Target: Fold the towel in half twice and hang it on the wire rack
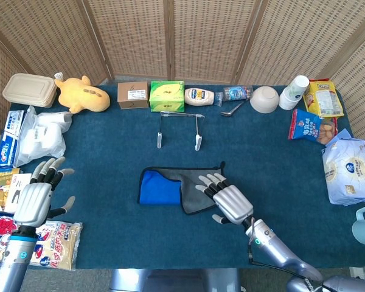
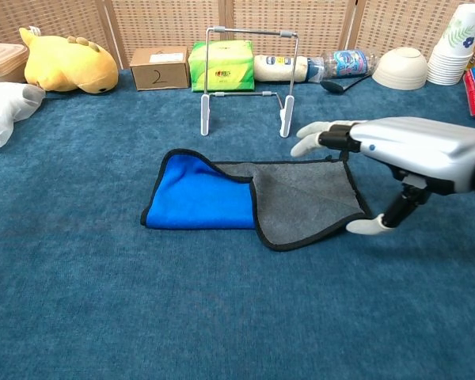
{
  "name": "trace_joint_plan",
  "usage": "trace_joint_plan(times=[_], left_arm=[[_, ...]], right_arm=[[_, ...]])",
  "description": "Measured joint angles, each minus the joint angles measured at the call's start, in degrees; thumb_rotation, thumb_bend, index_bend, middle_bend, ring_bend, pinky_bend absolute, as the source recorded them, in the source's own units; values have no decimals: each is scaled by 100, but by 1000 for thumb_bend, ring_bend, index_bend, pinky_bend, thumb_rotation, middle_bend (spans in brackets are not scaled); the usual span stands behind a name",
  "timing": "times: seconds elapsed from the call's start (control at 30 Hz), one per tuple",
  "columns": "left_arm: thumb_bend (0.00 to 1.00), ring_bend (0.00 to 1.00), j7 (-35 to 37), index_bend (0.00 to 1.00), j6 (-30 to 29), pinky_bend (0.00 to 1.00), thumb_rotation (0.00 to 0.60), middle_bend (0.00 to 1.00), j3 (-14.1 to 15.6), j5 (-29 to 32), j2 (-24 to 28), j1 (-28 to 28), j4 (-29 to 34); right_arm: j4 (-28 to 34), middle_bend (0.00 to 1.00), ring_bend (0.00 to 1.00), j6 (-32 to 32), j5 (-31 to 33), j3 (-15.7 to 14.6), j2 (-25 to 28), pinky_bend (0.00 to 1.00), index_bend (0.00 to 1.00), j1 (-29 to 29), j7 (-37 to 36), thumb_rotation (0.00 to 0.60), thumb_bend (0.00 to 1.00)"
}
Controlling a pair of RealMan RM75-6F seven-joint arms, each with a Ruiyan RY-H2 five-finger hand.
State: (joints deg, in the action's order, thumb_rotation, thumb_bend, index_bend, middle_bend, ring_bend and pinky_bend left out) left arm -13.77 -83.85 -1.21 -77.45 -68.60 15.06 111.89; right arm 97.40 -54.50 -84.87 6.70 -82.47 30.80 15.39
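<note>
The towel (image 1: 170, 188) (image 2: 222, 202) lies mid-table, blue with a grey flap folded back over its right part and a black hem. The wire rack (image 1: 179, 129) (image 2: 245, 79) stands upright behind it. My right hand (image 1: 227, 201) (image 2: 404, 154) hovers open, palm down, over the towel's right edge, its fingers (image 2: 317, 134) stretched above the grey flap and the thumb low beside the hem; it holds nothing. My left hand (image 1: 33, 201) is open at the table's left front, well away from the towel, seen only in the head view.
A row at the back holds a yellow plush toy (image 1: 80, 93), a cardboard box (image 1: 132, 95), a green tissue box (image 1: 166, 95), a bottle (image 1: 199, 96), a bowl (image 1: 264, 99) and paper cups (image 1: 294, 91). Snack bags (image 1: 347, 170) line the right edge, packets (image 1: 24, 182) the left.
</note>
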Motion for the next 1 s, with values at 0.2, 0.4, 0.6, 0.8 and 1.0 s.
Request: trace_joint_plan(times=[0.2,0.4,0.6,0.8,1.0], left_arm=[[416,0,-16,232,70,0,600,86,-68,18,32,-25,78],[416,0,-36,231,105,0,600,85,-113,-9,61,-52,145],[415,0,-57,229,138,0,600,83,-147,-9,63,-63,174],[414,0,-126,225,190,0,600,80,-184,-9,57,-66,244],[414,0,-194,223,218,0,600,79,-220,5,48,-71,297]], right_arm=[[-474,47,0,-57,-209,-78,-302,0,117,147,-130,600,221],[-975,45,0,-174,-535,-187,-565,0,111,294,-423,600,221],[-1377,41,0,-321,-769,-241,-741,0,99,405,-648,600,211],[-1935,38,0,-530,-1047,-331,-898,0,97,509,-972,600,201],[-2368,33,0,-725,-1220,-470,-1001,0,91,569,-1305,600,198]])
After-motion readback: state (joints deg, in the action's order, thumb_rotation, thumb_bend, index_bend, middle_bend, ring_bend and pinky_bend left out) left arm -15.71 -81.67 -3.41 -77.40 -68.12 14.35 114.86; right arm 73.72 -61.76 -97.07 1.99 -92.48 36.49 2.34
